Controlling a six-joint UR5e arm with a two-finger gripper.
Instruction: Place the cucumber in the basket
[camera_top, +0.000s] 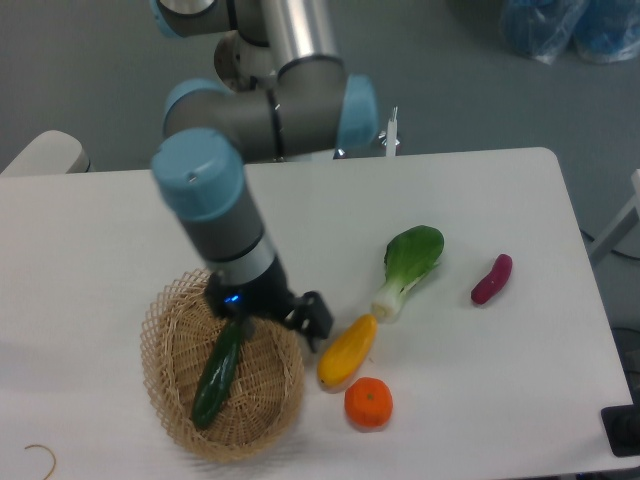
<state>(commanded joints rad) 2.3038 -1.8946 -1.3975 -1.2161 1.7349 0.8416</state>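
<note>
Camera view, fixed, looking down on the table (120, 230). The cucumber (219, 372) lies inside the basket (163, 352), slanted along the woven floor with its lower end near the front-left wall and its upper end under the gripper (278, 312). It looks to be resting on the weave, not held. The gripper sits at the basket's upper right rim; one dark finger (318, 315) sticks out to the right, clear of the cucumber. Jaws appear spread with nothing between them, though the wrist hides the other finger.

Judgement: placement looks done; what remains is clearing the arm away.

Room: the yellow squash (347, 350) lies just beside the basket's right rim and near the visible finger, with the orange (368, 402) just below it. The bok choy (408, 267) and a purple vegetable (491, 278) lie farther right. A sideways exit risks nudging the squash; straight up is the open path. The basket's front rim is near the table's front edge.
</note>
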